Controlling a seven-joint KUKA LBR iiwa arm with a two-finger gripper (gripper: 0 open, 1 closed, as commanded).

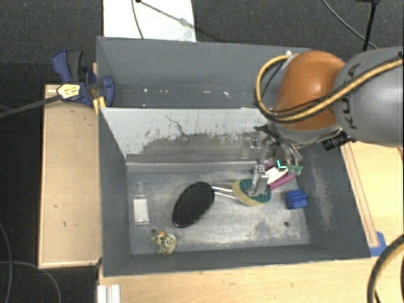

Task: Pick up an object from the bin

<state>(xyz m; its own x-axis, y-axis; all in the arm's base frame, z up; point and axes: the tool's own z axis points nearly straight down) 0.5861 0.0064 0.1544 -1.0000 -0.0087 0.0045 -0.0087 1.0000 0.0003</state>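
though near, blue block [295, 199] beside hand [261, 183]

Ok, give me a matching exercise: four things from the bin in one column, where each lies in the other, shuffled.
Things:
1. black oval thing
2. blue block
3. small clear block
4. yellowish lump

Places on the bin floor, as the view shows them:
A. right side
B. lower left corner
C. middle
D. left edge, above the corner

Pairs: 1-C, 2-A, 3-D, 4-B
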